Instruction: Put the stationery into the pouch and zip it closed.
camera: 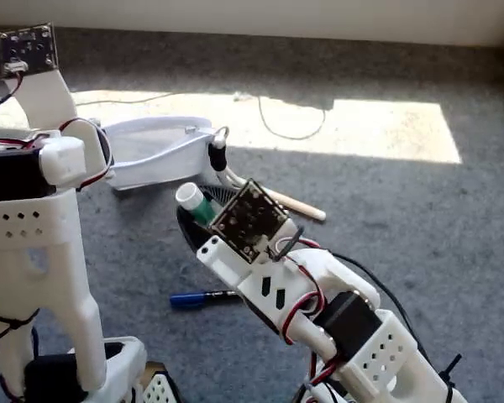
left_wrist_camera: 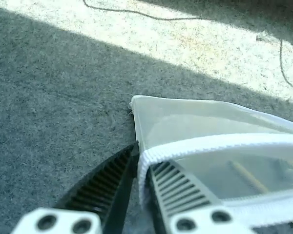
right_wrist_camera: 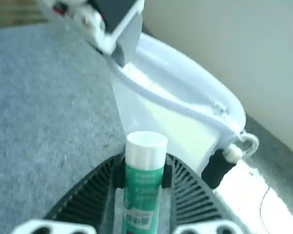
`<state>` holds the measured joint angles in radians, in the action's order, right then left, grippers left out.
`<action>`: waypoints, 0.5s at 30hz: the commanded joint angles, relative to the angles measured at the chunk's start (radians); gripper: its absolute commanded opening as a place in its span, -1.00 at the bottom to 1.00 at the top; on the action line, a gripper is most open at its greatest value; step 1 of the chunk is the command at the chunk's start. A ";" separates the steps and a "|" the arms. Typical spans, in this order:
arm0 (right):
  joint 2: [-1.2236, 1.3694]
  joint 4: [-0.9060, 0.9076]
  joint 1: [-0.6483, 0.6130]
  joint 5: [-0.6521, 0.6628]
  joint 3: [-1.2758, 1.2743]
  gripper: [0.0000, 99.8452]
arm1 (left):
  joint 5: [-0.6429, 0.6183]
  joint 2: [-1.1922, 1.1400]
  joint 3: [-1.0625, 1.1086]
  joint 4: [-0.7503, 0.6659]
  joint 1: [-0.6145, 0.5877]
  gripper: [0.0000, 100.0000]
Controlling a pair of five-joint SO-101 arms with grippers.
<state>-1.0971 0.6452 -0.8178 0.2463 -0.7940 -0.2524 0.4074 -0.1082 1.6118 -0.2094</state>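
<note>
While in the right hand's point(right_wrist_camera: 143, 165) pinch, one glue stick point(right_wrist_camera: 146, 148) — in the left hand's point(left_wrist_camera: 142, 159), one pouch point(left_wrist_camera: 195, 122).

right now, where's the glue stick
The glue stick is gripped in the right pincer, near the middle of the high view. It points at the open pouch, whose edge the left pincer holds.

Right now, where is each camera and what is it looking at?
High view: overhead, looking down on left arm, right arm, pouch, blue pen.
Left wrist view: on left arm, along left gripper clamping the pouch edge.
Right wrist view: on right arm, past right gripper holding glue stick, toward pouch.
All share the pouch.
</note>
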 commanded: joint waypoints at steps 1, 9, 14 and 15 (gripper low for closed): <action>-0.033 -0.157 -0.002 -0.017 0.008 -0.94 | -0.012 0.010 -0.033 0.002 0.019 -0.99; 0.036 -0.444 -0.002 -0.040 0.012 -0.94 | -0.012 0.010 -0.031 0.003 0.019 -0.99; 0.139 -0.656 -0.002 -0.035 0.016 -0.94 | -0.012 0.010 -0.031 0.009 0.019 -0.99; 0.165 -0.694 -0.002 -0.035 0.016 -0.94 | -0.012 0.010 -0.031 0.009 0.019 -0.99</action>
<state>-0.9912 0.0821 -0.8178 0.2125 -0.7940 -0.2524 0.4074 -0.1082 1.6180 -0.2094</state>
